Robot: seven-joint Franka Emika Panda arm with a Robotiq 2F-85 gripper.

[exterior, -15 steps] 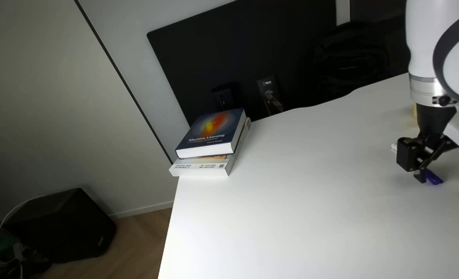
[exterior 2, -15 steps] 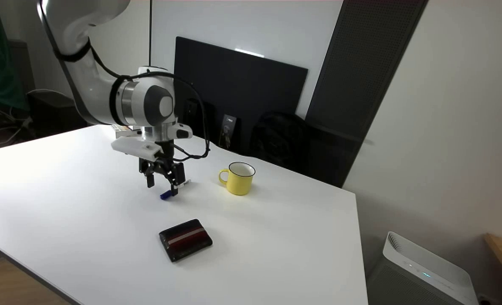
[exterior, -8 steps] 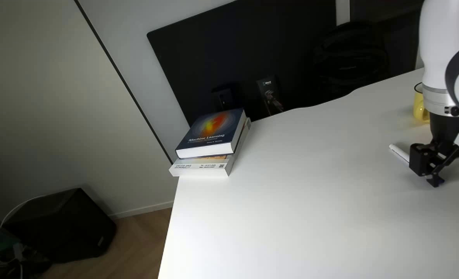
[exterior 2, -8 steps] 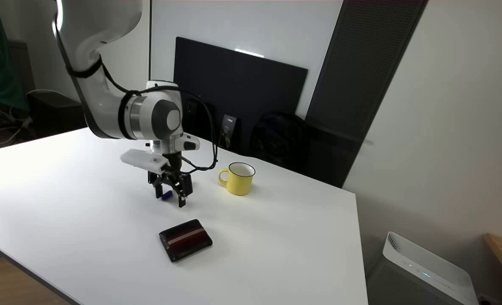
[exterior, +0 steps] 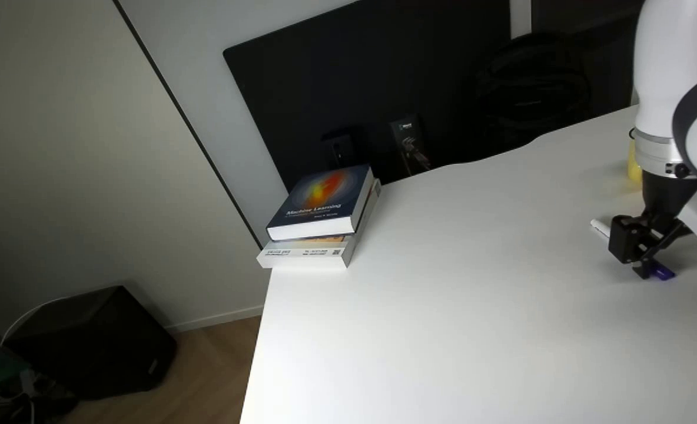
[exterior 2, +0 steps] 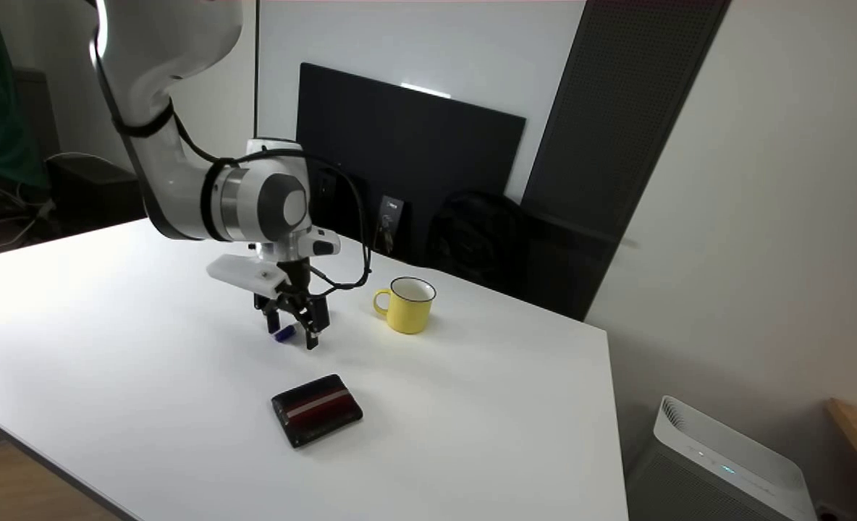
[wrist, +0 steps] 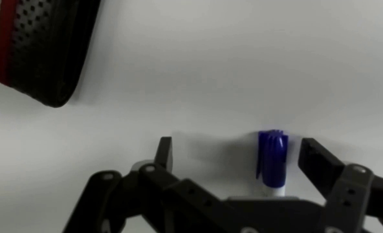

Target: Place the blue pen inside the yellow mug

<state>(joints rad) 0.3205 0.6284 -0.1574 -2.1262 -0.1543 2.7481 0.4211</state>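
White table [exterior 2: 486, 420], from yellow mug [exterior 2: 409, 310], in an exterior view: blue pen [exterior 2: 285, 333] 9 o'clock, dark case [exterior 2: 317, 409] 7. In an exterior view: books [exterior: 319, 221] 9 o'clock.

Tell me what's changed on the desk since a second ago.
The open hand shifted slightly right and lower in both exterior views. Nothing was gripped or let go: the pen, loose between its fingers, shows no clear shift. The mug, wallet and books stayed put.

In the wrist view my gripper [wrist: 236, 147] hides most of the barrel of the blue pen [wrist: 274, 161]; the left edge cuts off the striped case [wrist: 46, 51]. In an exterior view my arm [exterior: 663, 88], cropped at right, covers most of the yellow mug [exterior: 634, 169].
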